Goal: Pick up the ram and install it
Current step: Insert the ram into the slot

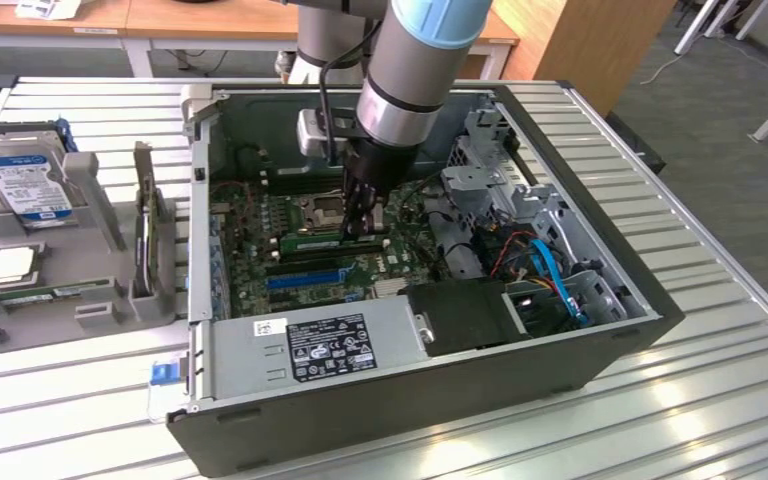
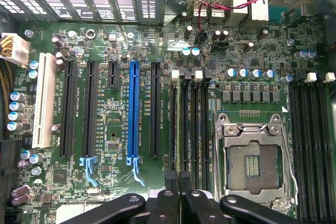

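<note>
Surface: a slatted metal table (image 1: pixel 718 400) in a room with wooden desks along the upper edge of the exterior view. An open computer case (image 1: pixel 398 415) lies on its side across the middle of the frame, its motherboard (image 1: pixel 244 250) exposed and its power supply (image 1: pixel 317 345) along the lower edge of the opening.

Arm: enters from the top centre of the frame and reaches down into the case. The gripper (image 1: pixel 357 232) (image 2: pixel 178 179) is at the memory slots, just beside the empty processor socket (image 1: pixel 320 210) (image 2: pixel 252 163).

Jaws: drawn narrow. In the wrist view the two fingertips (image 2: pixel 170 182) sit close together, one on either side of the end of the ram (image 1: pixel 315 241) (image 2: pixel 180 129), gripping its thin edge.

Task item: the ram stands edge-up in a black slot between the processor socket and the blue slot (image 1: pixel 311 275) (image 2: pixel 134 108). In the exterior view it runs towards the left from the fingertips.

Other items: at the exterior view's left, well apart from the case, a grey fixture (image 1: pixel 91 180) holds a hard drive (image 1: pixel 21 180), a square processor chip (image 1: pixel 8 265) and a second green memory stick (image 1: pixel 40 295) lying flat at its lower edge.
</note>
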`<state>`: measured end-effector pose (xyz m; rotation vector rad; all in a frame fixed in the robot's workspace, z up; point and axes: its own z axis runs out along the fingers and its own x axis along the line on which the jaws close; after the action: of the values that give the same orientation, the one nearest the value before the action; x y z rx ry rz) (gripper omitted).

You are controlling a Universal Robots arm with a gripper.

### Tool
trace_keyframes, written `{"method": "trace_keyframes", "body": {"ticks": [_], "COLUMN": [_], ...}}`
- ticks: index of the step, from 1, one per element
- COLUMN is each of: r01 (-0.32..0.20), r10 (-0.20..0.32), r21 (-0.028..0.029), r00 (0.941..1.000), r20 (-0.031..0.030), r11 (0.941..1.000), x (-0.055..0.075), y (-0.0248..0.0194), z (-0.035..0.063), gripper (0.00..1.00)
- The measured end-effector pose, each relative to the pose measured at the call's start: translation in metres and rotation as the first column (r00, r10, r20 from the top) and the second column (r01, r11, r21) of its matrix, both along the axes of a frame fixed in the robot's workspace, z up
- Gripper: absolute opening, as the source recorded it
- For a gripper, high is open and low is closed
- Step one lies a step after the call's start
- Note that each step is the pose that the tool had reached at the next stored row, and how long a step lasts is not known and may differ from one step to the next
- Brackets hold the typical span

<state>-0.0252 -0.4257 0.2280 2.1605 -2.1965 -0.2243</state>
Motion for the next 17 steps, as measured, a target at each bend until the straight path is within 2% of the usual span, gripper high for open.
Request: {"method": "trace_keyframes", "body": {"ticks": [17], "r01": [-0.007], "r10": [0.007], "r21": [0.0000], "r00": [1.0000], "r20": [0.0000], "r11": [1.0000], "x": [0.0004], "y": [0.0000], "z": [0.0000], "gripper": [0.12]}}
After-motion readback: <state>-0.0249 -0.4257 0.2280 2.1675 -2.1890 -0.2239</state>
